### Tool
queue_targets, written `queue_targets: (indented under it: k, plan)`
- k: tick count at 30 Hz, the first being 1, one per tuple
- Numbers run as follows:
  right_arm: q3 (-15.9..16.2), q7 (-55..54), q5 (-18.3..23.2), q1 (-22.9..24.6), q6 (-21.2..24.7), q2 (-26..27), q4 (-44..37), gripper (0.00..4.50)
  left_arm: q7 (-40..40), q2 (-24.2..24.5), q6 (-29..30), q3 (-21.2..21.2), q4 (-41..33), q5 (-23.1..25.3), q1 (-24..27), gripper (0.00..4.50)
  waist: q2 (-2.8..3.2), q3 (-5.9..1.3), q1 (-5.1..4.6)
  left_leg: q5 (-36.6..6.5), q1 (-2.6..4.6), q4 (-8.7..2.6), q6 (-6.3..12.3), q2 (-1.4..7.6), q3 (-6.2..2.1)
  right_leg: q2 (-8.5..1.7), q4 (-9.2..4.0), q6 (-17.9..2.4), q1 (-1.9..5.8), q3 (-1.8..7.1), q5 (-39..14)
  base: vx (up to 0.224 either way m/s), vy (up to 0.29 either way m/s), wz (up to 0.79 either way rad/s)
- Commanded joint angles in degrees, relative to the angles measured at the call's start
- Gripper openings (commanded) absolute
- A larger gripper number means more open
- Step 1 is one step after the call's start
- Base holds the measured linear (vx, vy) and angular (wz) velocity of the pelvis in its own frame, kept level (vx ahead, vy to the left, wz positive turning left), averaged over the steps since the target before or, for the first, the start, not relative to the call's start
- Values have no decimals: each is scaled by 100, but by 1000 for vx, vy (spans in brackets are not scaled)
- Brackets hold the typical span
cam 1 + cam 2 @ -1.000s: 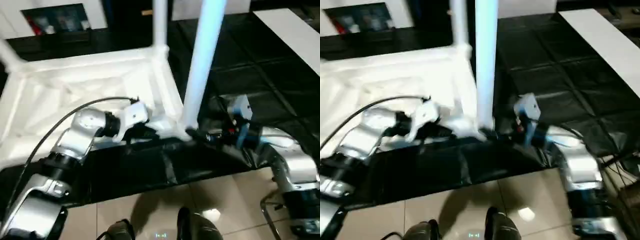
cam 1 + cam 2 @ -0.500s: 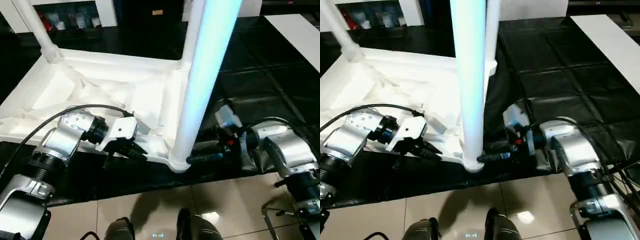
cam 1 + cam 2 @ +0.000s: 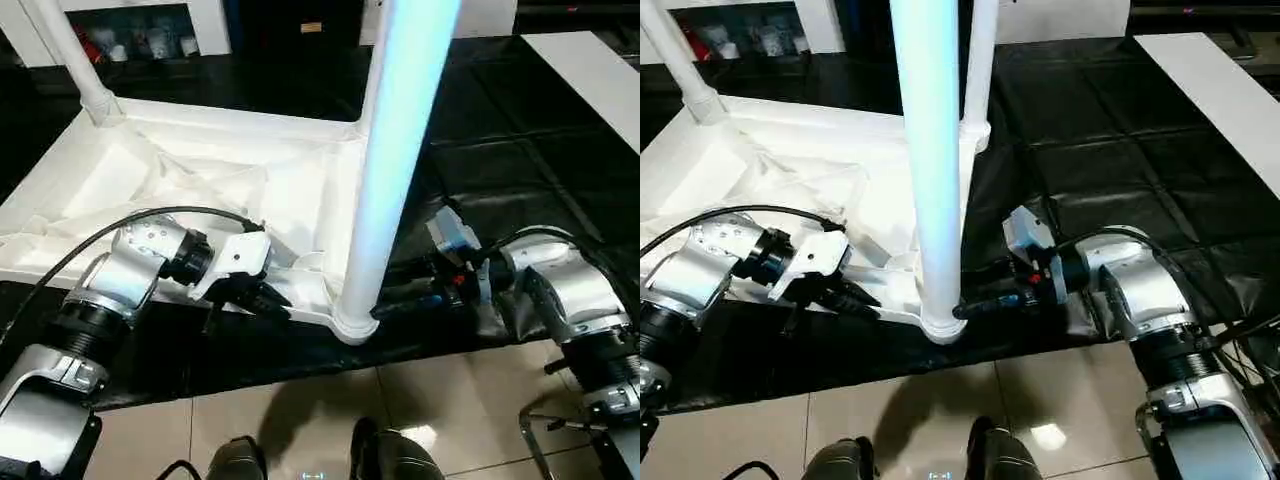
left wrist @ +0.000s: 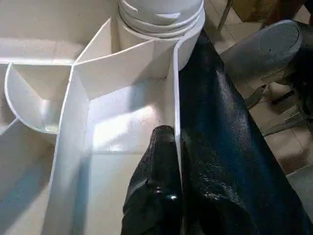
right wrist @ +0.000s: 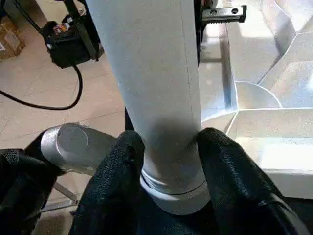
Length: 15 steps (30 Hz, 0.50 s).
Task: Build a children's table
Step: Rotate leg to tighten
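The children's table lies upside down on a black mat, its ribbed white underside (image 3: 200,180) facing up. A long white leg (image 3: 395,150) stands in the near corner socket (image 3: 352,322). Two more legs rise at the far corners (image 3: 70,55) (image 3: 980,60). My left gripper (image 3: 270,298) is shut on the top's near rim wall (image 4: 175,98), just left of that socket. My right gripper (image 3: 975,307) reaches in from the right, and its fingers (image 5: 122,156) press both sides of the near leg's base.
A white cabinet (image 3: 130,35) with dark compartments stands at the back left. A white panel (image 3: 590,70) lies at the far right on the black mat (image 3: 500,150). Beige floor tiles (image 3: 300,400) and a metal frame (image 3: 540,440) are close to me.
The view has shifted and tilted. My right gripper's fingers have closed in around the near leg's base. The left gripper keeps its hold on the rim.
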Motion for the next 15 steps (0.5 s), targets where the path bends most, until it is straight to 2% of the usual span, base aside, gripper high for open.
queue_targets:
  k: [1,7,9,10,12,13,15]
  plan:
    - [158,104,32,-82,-41,139,16,153,-206,-124,-126,-293,-64,45,-56,0,-54,-471,-5,-419,-21,-322,635,75,63,-295,-356,-731,527,366,-2252,0,0,0]
    - [158,22,-20,-43,-148,173,19,118,-182,-150,-137,-274,-11,48,-63,0,-58,-468,-8,-438,-21,-322,644,82,62,-297,-348,-774,526,364,-2209,0,0,0]
    - [103,-130,12,-74,80,221,51,154,-177,-149,-138,-272,-16,47,-52,0,-64,-467,-14,-458,-20,-325,628,79,60,-293,-356,-759,531,362,-2267,0,0,0]
    - [93,-158,18,-84,146,228,60,154,-175,-149,-141,-270,-17,48,-48,0,-65,-465,-16,-469,-23,-325,625,75,61,-293,-361,-749,535,363,-2284,0,0,0]
    - [75,-206,-3,-95,110,246,78,162,-170,-150,-144,-265,-19,49,-43,0,-61,-459,-18,-519,-16,-327,585,70,60,-300,-380,-683,529,356,-2448,0,0,0]
    - [68,-218,-7,-98,96,254,87,187,-170,-150,-145,-264,-18,50,-42,0,-62,-458,-17,-535,-17,-326,576,67,64,-298,-387,-659,526,358,-2470,0,0,0]
    - [31,-287,-22,-120,32,306,143,199,-169,-151,-152,-259,-18,51,-36,0,-58,-459,-19,-535,-22,-327,574,71,61,-299,-382,-659,525,356,-2460,0,0,0]
